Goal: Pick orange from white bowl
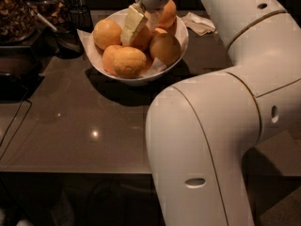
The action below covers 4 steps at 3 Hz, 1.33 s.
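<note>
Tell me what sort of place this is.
Probably a kitchen or break-room snack counter: a white bowl of oranges sits on a dark countertop, with a jar of brown dry snacks at the back left. The gripper hangs over the bowl, among the oranges.

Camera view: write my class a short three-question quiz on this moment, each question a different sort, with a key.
1. True or false: the pincer hangs over the white bowl.
2. The white bowl stands on: A) the dark table, B) the floor, C) a chair.
3. Name the fruit in the bowl.
Key: 1 true; 2 A; 3 oranges.
</note>
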### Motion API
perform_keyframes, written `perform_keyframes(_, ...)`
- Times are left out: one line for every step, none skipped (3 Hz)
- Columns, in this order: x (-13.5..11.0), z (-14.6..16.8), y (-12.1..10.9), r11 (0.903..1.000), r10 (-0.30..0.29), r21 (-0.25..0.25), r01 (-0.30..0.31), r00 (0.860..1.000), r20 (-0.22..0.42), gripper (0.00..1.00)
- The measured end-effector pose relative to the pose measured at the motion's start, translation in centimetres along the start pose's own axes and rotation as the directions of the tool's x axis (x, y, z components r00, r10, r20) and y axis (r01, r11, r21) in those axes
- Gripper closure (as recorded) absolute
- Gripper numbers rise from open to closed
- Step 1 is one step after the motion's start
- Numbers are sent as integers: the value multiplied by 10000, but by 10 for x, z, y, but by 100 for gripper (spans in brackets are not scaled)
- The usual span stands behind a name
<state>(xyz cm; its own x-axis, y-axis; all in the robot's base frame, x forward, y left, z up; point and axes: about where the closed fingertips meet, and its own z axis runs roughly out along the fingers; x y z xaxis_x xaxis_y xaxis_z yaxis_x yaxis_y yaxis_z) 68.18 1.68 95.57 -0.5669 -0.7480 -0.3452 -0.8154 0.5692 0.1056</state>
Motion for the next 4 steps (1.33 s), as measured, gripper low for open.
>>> perform_keyframes(0,0,0,10000,-5,-3,5,10000,0,33)
perform_keyframes(0,1,1,10000,-26,-14,26,10000,0,52)
perform_keyframes(0,1,1,10000,-26,-11,26,10000,4,75)
perform_keyframes(-10,2,-3,9999,-59,142,54,9995,312,98)
